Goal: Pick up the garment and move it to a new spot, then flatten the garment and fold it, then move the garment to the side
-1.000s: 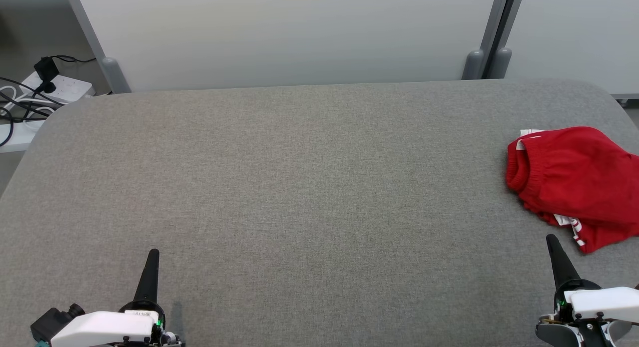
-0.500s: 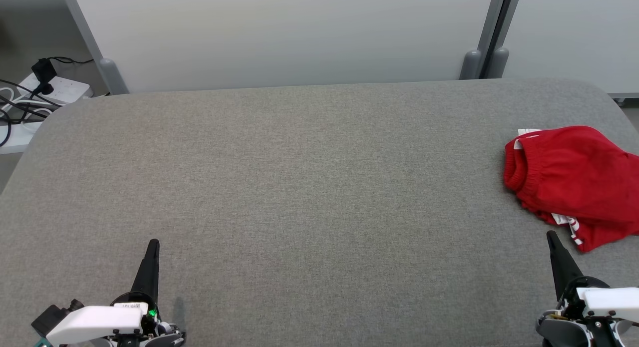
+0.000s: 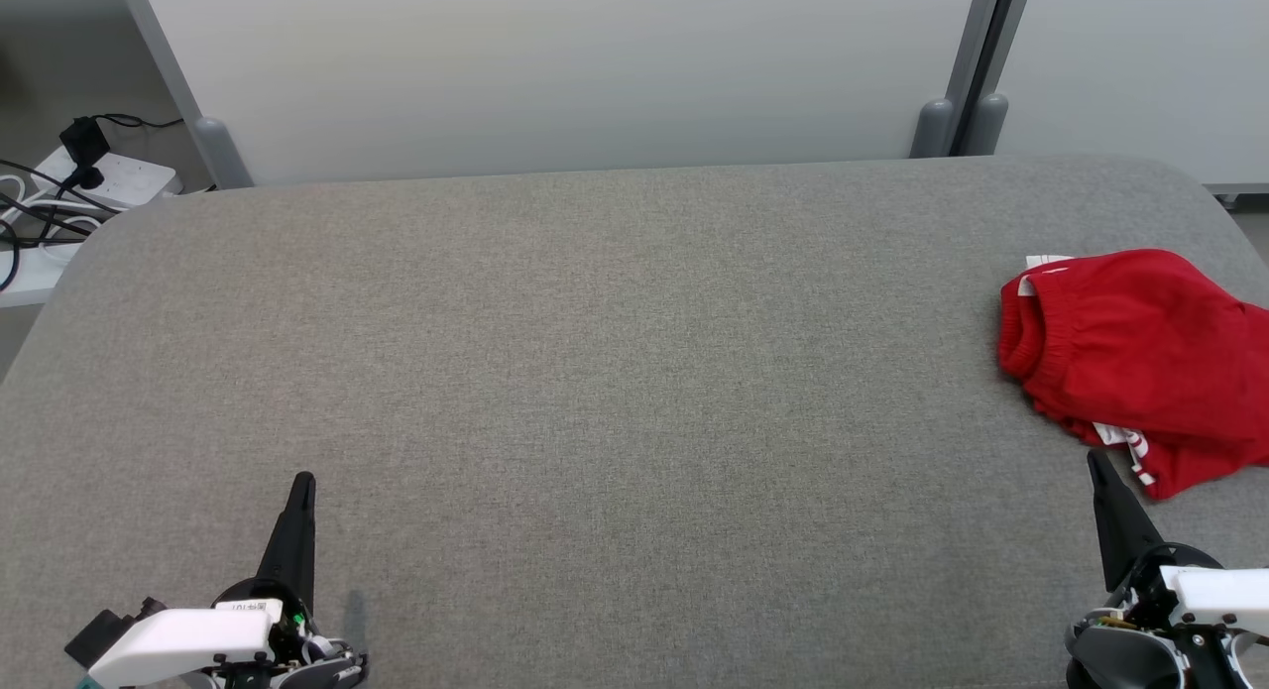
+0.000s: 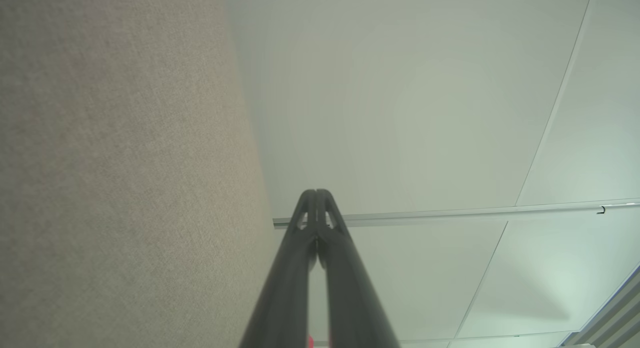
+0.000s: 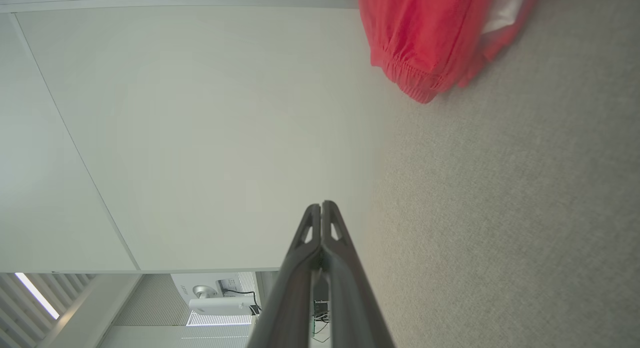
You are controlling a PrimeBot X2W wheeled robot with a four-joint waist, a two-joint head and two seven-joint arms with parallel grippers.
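Red garment [image 3: 1140, 362] folded at right edge of desk [image 3: 595, 372]. My right fingers [image 3: 1115, 525] over its near-right corner, left fingers [image 3: 295, 540] near-left; both pairs pressed together, empty. Parked after folding, or awaiting pickup: can't tell.

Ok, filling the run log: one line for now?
phase: can't tell (parked after folding, or awaiting pickup) | garment: folded, at right edge of desk | left gripper: shut, empty | right gripper: shut, empty, beside garment

The left gripper [image 3: 301, 489] and right gripper [image 3: 1097, 467] hang over the table's [image 3: 634, 372] near edge, fingers pressed together (both empty), pointing toward its far edge.
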